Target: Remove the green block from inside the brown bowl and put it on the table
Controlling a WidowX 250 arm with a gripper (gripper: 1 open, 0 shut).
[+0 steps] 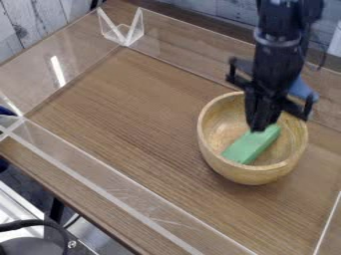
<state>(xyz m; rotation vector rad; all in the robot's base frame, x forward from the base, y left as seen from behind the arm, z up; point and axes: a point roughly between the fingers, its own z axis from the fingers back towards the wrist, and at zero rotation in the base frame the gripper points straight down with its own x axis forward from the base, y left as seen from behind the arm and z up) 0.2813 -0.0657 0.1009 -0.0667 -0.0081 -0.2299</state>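
Green block [253, 146] is seen inside the brown bowl [217, 149], its far end toward the far right. Nothing is clamped between the narrowed fingers of the black pincer [266, 124], which points straight down from a dark arm entering at the top right. Whether the block's near end is touching the wood of the bowl cannot be told.

The bowl is set on the right part of the desk [134, 120], a brown wood-grain top marked with fine lengthwise streaks. The desk is bordered by low clear acrylic walls [80, 45], with glare caught along the left panel and a clear corner piece [123, 27] standing at the far end. Beyond the far wall, pale wooden planking is seen at the upper left. Below the near edge, at the lower left, dark rounded parts of some equipment are partly shown, too cut off to be identified. No brand, label or readable writing is shown anywhere in the view.
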